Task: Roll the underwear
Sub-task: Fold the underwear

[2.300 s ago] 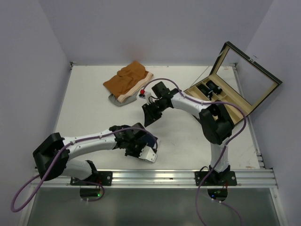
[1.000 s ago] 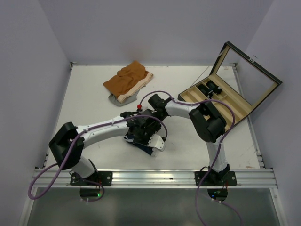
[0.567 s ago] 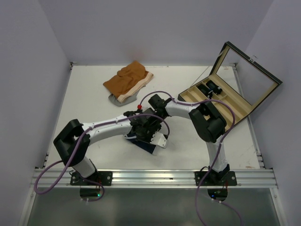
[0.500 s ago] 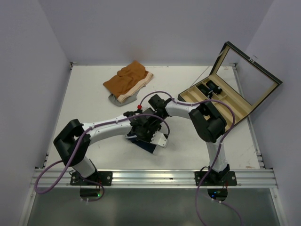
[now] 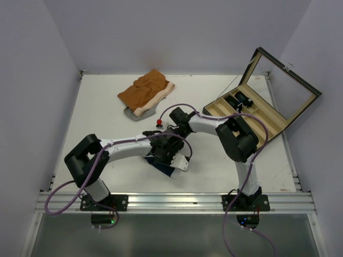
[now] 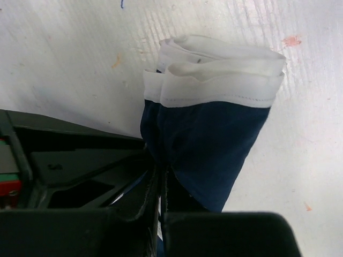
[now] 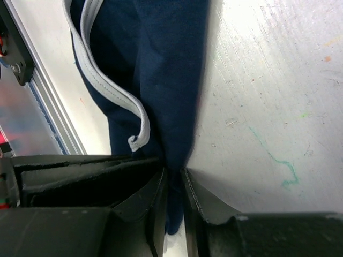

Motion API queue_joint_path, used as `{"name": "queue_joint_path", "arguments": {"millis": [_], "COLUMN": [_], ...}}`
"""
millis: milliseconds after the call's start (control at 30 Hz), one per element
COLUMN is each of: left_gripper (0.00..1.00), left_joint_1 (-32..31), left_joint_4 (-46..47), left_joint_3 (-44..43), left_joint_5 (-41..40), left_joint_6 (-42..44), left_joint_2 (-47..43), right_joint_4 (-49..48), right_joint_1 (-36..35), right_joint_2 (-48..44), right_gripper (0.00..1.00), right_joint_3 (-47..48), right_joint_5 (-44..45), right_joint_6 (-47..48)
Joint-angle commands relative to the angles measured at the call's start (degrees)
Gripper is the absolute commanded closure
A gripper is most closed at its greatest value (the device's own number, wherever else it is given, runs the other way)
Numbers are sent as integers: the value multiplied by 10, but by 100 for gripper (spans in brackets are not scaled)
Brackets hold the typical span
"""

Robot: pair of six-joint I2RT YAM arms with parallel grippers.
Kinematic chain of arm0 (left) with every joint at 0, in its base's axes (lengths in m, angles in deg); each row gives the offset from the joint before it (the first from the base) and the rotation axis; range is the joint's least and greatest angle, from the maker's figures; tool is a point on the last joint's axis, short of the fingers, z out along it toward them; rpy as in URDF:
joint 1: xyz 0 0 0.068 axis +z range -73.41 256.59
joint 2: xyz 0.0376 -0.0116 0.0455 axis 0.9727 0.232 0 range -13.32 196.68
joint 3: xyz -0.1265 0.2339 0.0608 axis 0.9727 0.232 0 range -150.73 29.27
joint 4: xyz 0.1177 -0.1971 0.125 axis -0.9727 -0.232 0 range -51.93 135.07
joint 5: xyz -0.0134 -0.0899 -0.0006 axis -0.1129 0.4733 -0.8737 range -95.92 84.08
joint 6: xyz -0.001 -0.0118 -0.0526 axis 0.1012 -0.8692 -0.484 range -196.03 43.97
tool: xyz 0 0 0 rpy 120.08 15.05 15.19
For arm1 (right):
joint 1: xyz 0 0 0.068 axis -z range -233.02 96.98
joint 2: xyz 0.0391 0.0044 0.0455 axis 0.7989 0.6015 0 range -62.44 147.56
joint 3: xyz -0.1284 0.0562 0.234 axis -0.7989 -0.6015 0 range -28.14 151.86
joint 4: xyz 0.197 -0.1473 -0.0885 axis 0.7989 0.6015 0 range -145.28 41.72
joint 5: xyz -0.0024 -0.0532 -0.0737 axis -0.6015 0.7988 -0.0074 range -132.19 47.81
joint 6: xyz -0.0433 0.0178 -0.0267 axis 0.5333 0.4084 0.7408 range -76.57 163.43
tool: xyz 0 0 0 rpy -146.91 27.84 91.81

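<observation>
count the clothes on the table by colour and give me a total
navy: 1, the underwear
orange-brown: 1, the shorts
grey: 1, the garment lying under the shorts
total: 3

No legible txt, labels or nos. in any view — underwear [image 6: 209, 139] & wooden box [image 5: 268, 120] show no readable marks.
</observation>
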Motion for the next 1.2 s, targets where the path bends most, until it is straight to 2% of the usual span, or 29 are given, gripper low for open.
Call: {"name": "queue_joint_path", "arguments": {"millis": [0,33,133,267,400,467,500,867,1067,1167], "left_gripper": [95,94,91,71,27,21,1,0,0,0], "left_joint_1": [0,0,0,0,0,0,-1,-4,-4,11], "left_joint_4": [44,46,56,72,80,79,77,37,17,1], "left_joint_3": [6,7,15,25,26,17,13,-60,-76,-70], "left_joint_5": [-13,-14,-19,-28,-36,-35,-37,-80,-109,-110], "left_joint_6": [12,12,10,9,0,-8,-10,-23,-28,-63], "left_joint_2": [8,13,18,24,14,5,-6,-68,-113,-186], "right_joint_4": [12,16,26,44,70,78,78,74,60,55], "right_joint_1": [-4,-4,-2,19,46,54,55,79,90,92], "right_joint_2": [-17,-19,-37,-66,-93,-114,-122,-201,-226,-237], "right_gripper": [73,68,63,60,62,65,67,76,82,85], "right_joint_3": [8,12,24,46,53,44,38,-12,-29,-34], "right_joint_5": [34,37,59,76,50,39,28,-26,-22,-42], "right_joint_6": [28,29,29,32,35,33,30,1,-11,-21]}}
